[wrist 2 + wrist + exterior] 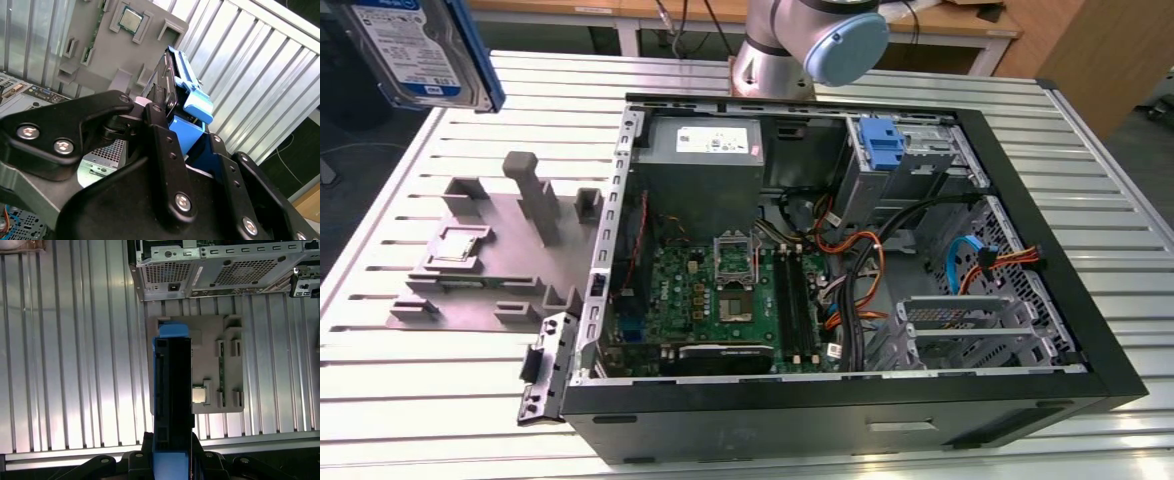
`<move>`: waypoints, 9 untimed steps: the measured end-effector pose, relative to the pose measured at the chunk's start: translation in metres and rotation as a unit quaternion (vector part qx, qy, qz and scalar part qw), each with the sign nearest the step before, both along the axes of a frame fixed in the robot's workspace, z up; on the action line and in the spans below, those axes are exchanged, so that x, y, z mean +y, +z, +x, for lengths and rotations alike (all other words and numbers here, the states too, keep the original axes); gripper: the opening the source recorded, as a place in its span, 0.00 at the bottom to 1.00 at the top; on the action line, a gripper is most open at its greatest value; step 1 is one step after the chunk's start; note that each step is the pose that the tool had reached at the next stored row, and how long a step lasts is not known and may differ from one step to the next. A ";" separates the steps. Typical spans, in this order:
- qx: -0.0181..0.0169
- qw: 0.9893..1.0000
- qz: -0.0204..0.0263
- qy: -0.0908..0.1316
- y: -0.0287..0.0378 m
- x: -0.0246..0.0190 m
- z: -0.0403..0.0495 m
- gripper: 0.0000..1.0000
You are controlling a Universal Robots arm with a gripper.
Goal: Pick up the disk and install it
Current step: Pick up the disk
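You have the disk (411, 48) in hand: the jaws are clamped on it, one black finger (167, 165) pressed on each broad face at the near end of its blue carrier (197, 107). In the first wrist view you see it edge-on (172, 390), a dark narrow slab running straight out from the jaws, so its long axis continues the line of the wrist.

It hangs well above the slatted metal surface (454, 400), touching nothing. In the exterior view it sits high at the exterior view's left, label face toward that camera, above and beyond the grey fixture plate (480, 290) that carries a processor chip (459, 246).

The relation to keep your eye on is disk to bay. The open computer case (1067, 330) lies flat on the surface, toward the exterior view's right of the disk. Its metal drive cage (927, 150), with an upright blue bracket (882, 140) in it, stands in the case's far corner on that same side. So the disk is well apart from the cage, with the power supply (704, 150) and the motherboard (720, 290) lying between. By my reading the pick-up is done and the install is not: the disk is outside the case walls altogether.
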State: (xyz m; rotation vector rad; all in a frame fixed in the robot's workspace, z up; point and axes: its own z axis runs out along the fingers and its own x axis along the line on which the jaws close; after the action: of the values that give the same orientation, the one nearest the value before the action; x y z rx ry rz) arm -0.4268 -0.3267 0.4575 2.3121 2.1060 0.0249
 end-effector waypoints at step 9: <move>0.000 1.000 0.000 0.001 -0.0001 -0.0031 0.0000 0.37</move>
State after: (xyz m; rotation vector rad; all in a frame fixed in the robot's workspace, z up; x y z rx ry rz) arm -0.4267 -0.3297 0.4575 2.3100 2.1082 0.0251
